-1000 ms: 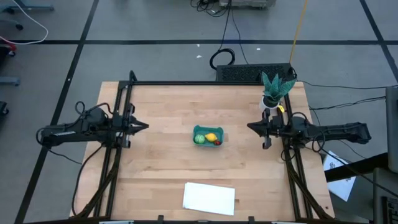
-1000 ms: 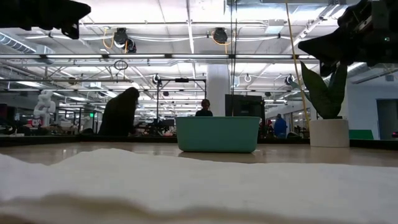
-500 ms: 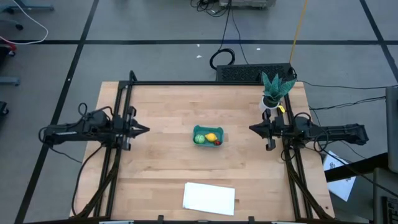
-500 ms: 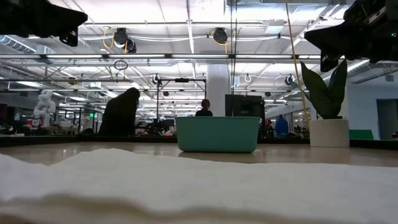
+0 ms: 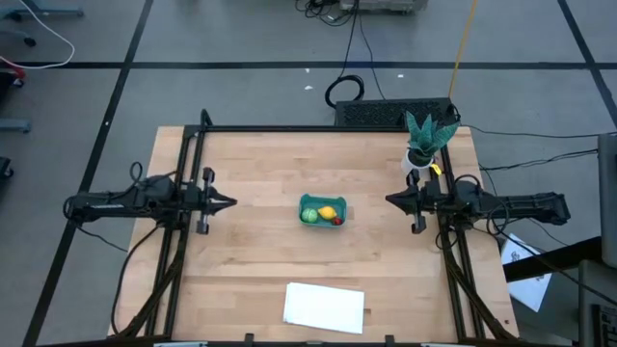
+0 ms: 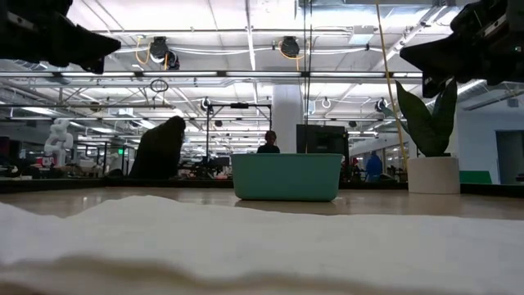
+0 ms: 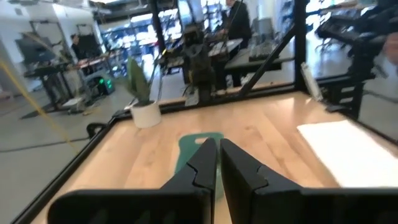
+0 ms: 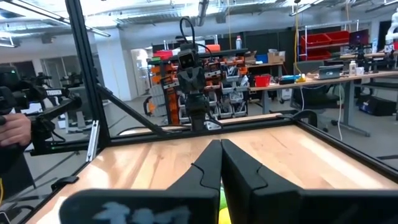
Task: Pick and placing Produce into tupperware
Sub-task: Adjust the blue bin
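Produce inside tupperware, midway between left gripper and right gripper, both closed, empty.

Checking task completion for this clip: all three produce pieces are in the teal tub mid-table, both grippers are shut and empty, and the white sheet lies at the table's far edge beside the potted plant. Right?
One detail is wrong. In the high view the white sheet lies at the near edge, well away from the potted plant at the far right corner. The rest holds: the green, yellow and red pieces sit in the teal tub, and the left gripper and right gripper are shut and empty.
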Robot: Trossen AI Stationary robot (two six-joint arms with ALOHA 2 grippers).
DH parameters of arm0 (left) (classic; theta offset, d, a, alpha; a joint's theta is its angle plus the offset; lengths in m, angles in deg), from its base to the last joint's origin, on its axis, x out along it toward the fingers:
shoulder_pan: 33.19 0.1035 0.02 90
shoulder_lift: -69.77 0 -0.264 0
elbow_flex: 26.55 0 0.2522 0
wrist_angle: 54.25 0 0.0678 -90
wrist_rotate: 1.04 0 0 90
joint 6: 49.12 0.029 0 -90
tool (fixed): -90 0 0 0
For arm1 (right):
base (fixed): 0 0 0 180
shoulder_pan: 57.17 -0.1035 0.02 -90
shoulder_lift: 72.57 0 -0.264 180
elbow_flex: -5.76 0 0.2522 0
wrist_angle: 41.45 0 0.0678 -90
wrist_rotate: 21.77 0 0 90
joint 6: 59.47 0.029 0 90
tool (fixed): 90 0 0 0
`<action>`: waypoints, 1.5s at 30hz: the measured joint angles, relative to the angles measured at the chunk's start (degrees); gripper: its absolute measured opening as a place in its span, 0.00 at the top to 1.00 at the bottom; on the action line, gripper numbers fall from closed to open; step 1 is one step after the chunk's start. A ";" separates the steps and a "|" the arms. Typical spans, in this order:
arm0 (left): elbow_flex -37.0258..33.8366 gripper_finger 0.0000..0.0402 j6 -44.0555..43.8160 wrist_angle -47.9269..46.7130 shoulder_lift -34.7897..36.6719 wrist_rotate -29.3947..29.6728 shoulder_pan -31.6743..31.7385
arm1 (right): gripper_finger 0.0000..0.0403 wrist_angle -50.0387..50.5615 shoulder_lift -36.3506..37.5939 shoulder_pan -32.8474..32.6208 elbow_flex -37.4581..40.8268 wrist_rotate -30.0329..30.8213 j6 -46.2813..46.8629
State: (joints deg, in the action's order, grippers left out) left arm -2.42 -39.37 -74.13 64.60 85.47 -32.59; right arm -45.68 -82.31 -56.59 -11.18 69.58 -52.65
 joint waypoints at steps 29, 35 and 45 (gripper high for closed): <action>-6.71 0.94 -5.45 11.14 0.00 -6.14 0.00 | 1.00 1.17 -0.02 0.00 0.04 0.13 -0.01; -8.62 0.94 -6.08 14.26 0.00 -4.38 0.00 | 1.00 0.11 -0.02 0.00 1.27 0.13 0.02; -9.84 0.94 -7.06 15.41 -0.04 -3.97 0.00 | 1.00 -0.61 -0.02 0.00 2.38 -0.15 0.58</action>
State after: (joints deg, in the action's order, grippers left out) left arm -12.26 -46.43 -58.72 64.56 81.50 -32.59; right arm -46.29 -82.33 -56.59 -8.80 69.43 -52.07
